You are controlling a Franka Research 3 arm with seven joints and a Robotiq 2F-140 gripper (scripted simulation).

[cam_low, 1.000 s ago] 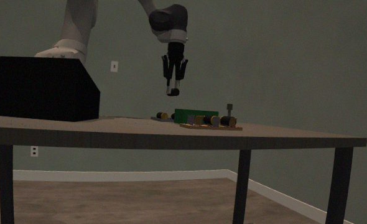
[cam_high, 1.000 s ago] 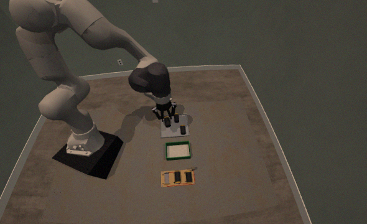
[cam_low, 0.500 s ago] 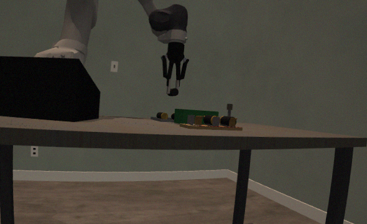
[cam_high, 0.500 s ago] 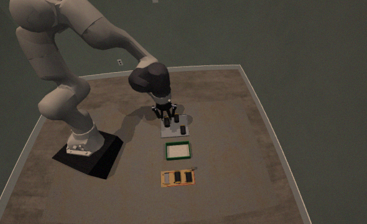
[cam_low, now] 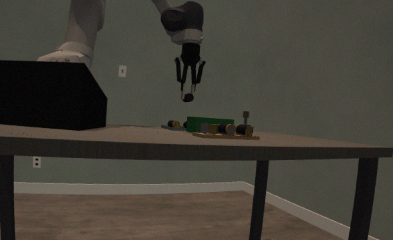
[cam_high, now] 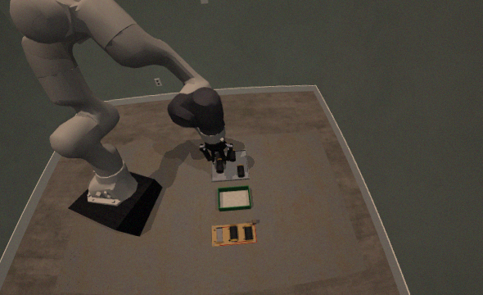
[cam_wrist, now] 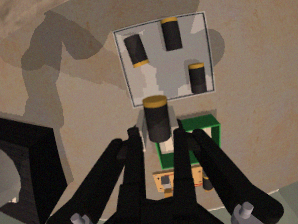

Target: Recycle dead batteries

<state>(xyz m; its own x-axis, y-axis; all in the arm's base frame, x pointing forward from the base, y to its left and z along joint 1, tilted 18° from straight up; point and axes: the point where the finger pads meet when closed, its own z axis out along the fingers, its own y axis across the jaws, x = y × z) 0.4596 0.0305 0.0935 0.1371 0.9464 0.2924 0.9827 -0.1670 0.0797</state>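
Observation:
My gripper [cam_high: 220, 161] [cam_low: 188, 95] [cam_wrist: 157, 115] is shut on a black battery with a gold end, held well above the grey tray [cam_high: 229, 176] [cam_wrist: 167, 75]. Three batteries [cam_wrist: 136, 50] [cam_wrist: 171, 35] [cam_wrist: 197, 79] lie on the tray. The green recycling box [cam_high: 234, 208] [cam_low: 210, 123] [cam_wrist: 200, 121] stands upright; its visible inside holds no battery. Two batteries [cam_high: 233, 233] [cam_high: 248, 233] [cam_low: 226, 129] [cam_low: 244, 130] sit in the orange board [cam_high: 226, 235] [cam_low: 223, 137]; its left bay shows bare grey. I cannot identify the bulb or tell whether it is lit.
A small grey block on a post [cam_low: 246, 115] [cam_high: 255, 221] rises at the board's far right corner. The black arm base [cam_high: 143, 205] [cam_low: 50, 97] stands left of the tray and box. The box lies between the tray and the board.

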